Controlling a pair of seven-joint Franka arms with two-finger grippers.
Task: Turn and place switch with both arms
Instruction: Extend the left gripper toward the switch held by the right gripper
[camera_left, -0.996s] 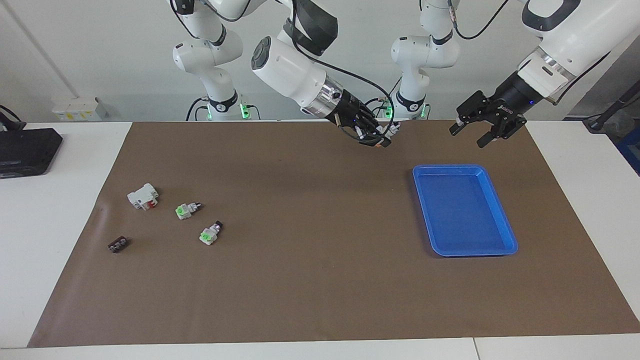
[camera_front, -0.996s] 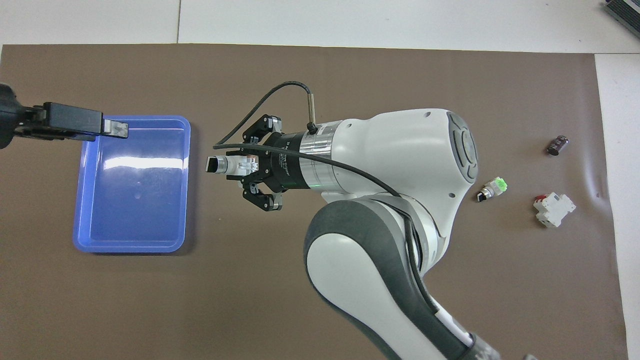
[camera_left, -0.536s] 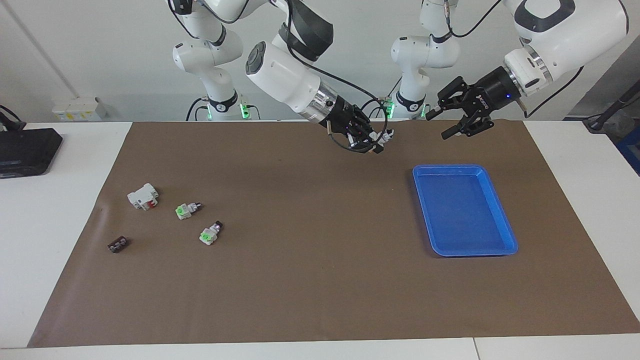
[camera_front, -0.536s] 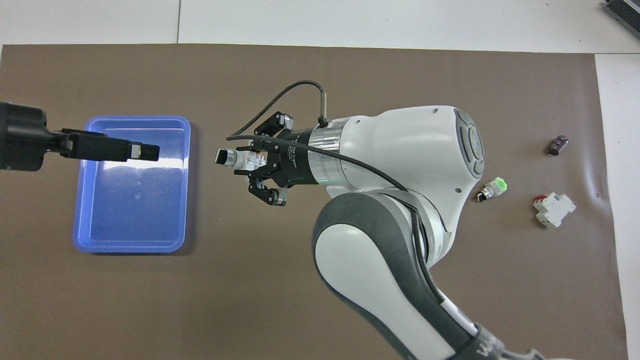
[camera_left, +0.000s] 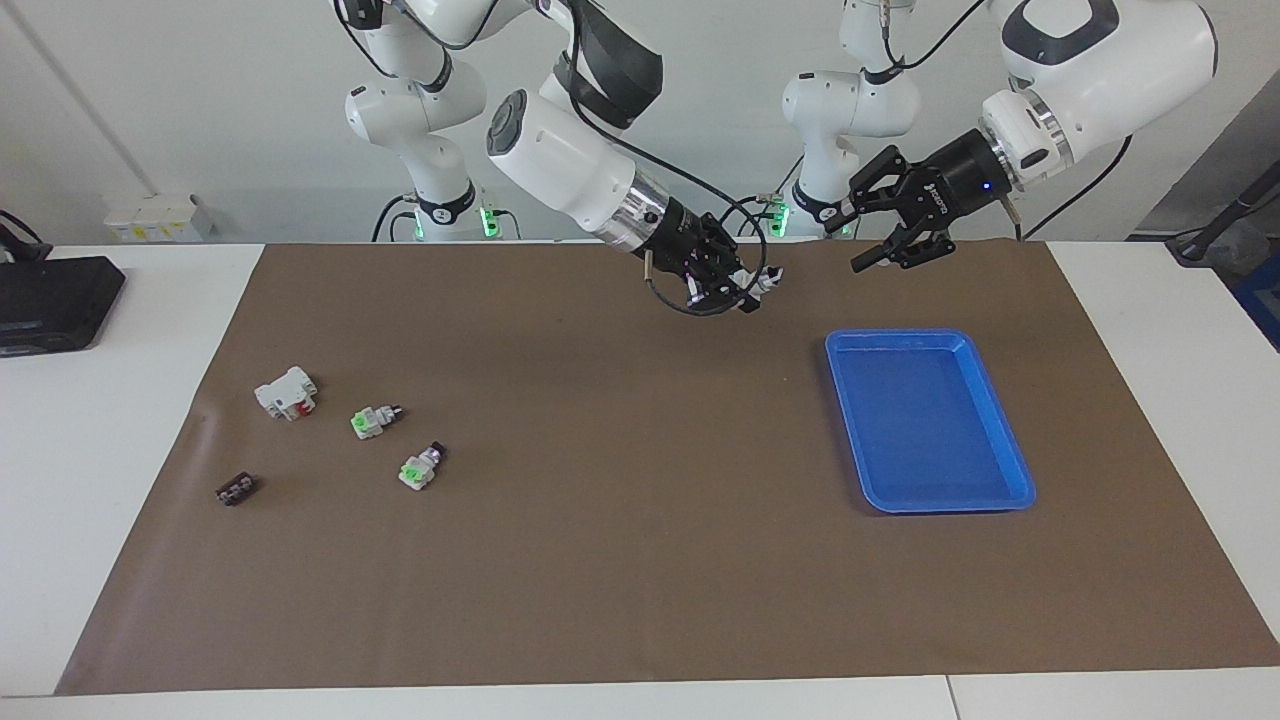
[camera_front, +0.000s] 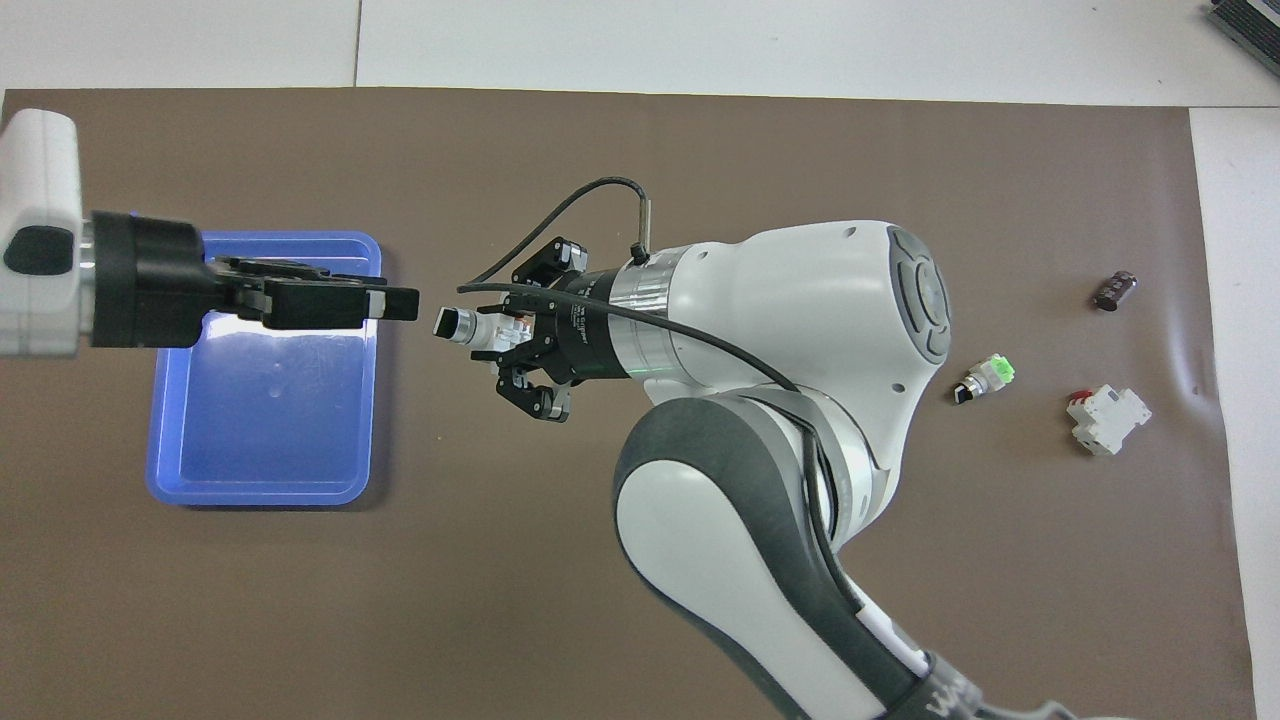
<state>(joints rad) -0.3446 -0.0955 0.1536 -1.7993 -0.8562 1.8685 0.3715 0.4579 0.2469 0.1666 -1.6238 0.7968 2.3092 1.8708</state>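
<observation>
the blue tray (camera_left: 1005, 470) (camera_front: 160, 440) serves as the landmark; it lies on the brown mat (camera_left: 640, 560) (camera_front: 640, 150) toward the left arm's end of the table.

the right gripper (camera_left: 745, 292) (camera_front: 490, 335) is up in the air over bare mat, just beside the tray on the side toward the right arm's end, and it is clamped on the switch (camera_left: 765, 281) (camera_front: 462, 325). the switch sticks out of the fingertips lengthwise, its dark tip pointing toward the tray, its white-grey body between the fingers.

the left gripper (camera_left: 868, 230) (camera_front: 395, 303) is raised over the tray's edge on the side facing the switch, and points straight at it. in the facing view its fingers stand apart with nothing between them; a small gap separates their tips from the switch's dark tip in the overhead view, so they are not touching.

well apart from the tray, toward the right arm's end of the mat, lie four loose parts: a white block with red (camera_left: 286, 392) (camera_front: 1108, 420), two green-capped push-button switches (camera_left: 372, 420) (camera_front: 985, 378) and (camera_left: 421, 467), and farthest from the tray a small dark component (camera_left: 236, 489) (camera_front: 1115, 290). the second green one is hidden by the right arm in the overhead view.
</observation>
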